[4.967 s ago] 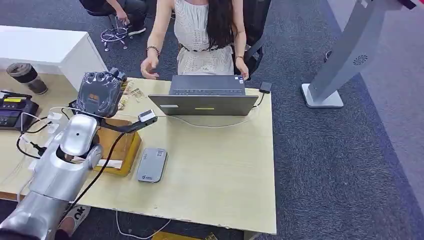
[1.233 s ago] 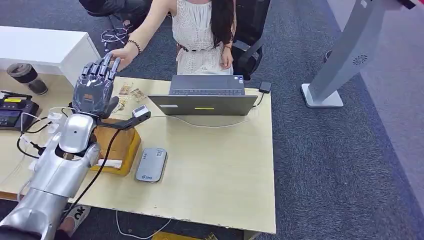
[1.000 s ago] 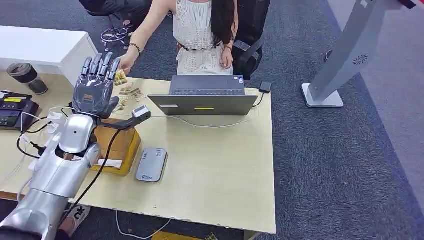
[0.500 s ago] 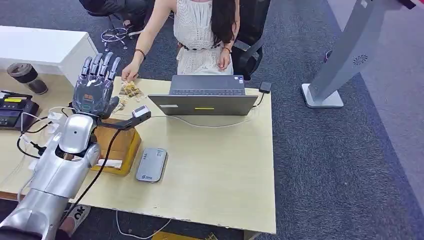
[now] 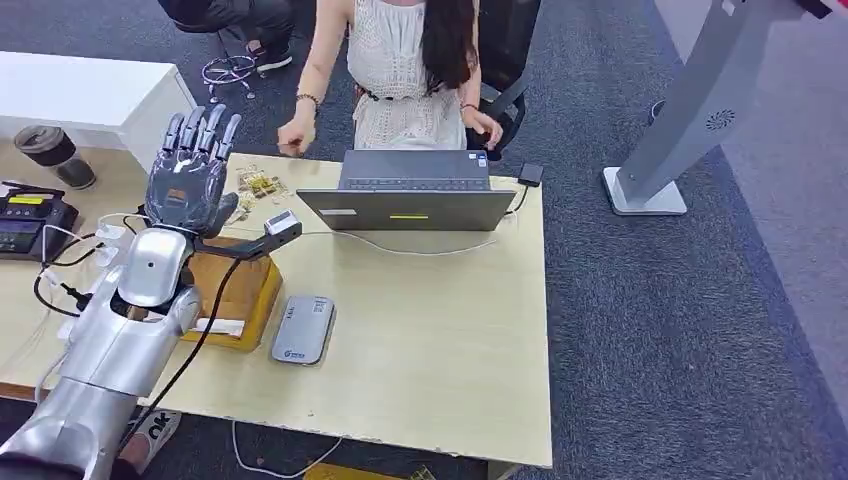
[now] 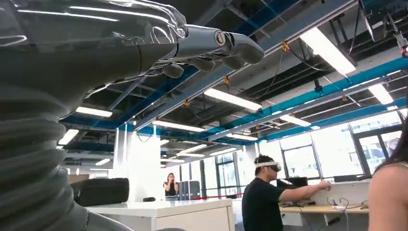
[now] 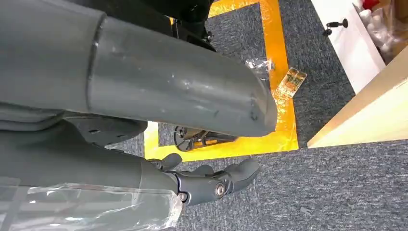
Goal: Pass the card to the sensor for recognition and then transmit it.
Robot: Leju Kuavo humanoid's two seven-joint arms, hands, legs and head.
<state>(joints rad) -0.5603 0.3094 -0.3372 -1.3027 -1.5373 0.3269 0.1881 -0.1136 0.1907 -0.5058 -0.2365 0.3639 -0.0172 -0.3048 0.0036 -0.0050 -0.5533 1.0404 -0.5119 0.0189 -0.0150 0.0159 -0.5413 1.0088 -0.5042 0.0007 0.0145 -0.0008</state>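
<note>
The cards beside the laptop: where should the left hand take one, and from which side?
Probably from above, pinching the edge of an outer card. The cards lie flat and loosely scattered on the table, so only their edges offer a hold. They are just beyond the raised left hand.

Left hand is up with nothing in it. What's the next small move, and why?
Probably lower the left hand toward the wooden box below it. Its fingers are spread and hold no card, the person's hand is apart from it, and loose cards lie on the table's far corner, so the handover looks done.
</note>
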